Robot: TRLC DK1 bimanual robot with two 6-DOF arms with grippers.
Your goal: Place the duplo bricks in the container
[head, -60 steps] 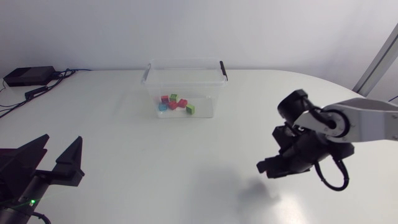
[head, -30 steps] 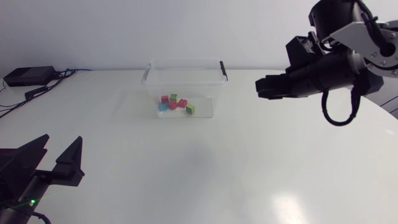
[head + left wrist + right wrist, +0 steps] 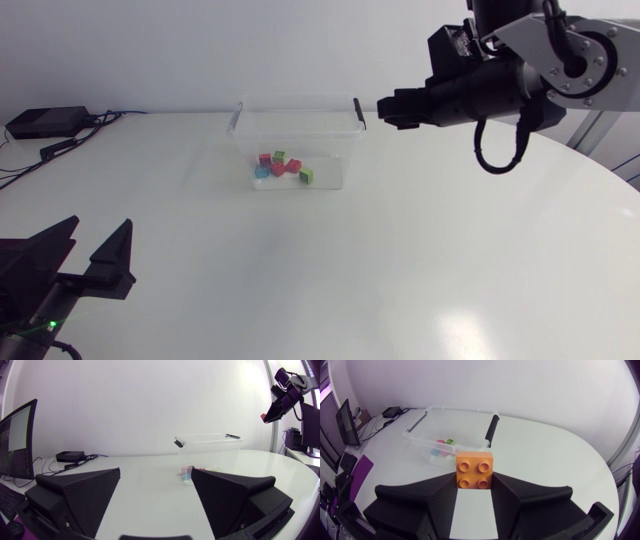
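Right wrist view: the right gripper (image 3: 475, 488) is clenched on an orange duplo brick (image 3: 475, 469). One finger presses each side wall, and the studded face is turned toward the camera. Ahead of the jaws and below them stands the clear container (image 3: 455, 408), with its black handle (image 3: 491, 430) on the end nearest the jaws. Further ahead, red, green and blue bricks (image 3: 442, 446) lie on the container floor.

Handling: the brick is probably light, rigid moulded plastic with smooth walls. The best hold is on two opposite flat walls, as in the present grasp, since the studs would offer little purchase. It should not deform under pressure. If released from high up, it may bounce on the hard floor.

View differences:
- The head view does not show the orange brick, which is hidden within the fingers. It does place the right gripper beside the handled end of the container, not yet over the opening.
- The left wrist view shows the right gripper raised well above the rim.
- The left gripper (image 3: 155, 497) is released, with its fingers spread and nothing between them. It is held well above the table (image 3: 350, 260), with the container far ahead of its jaws.
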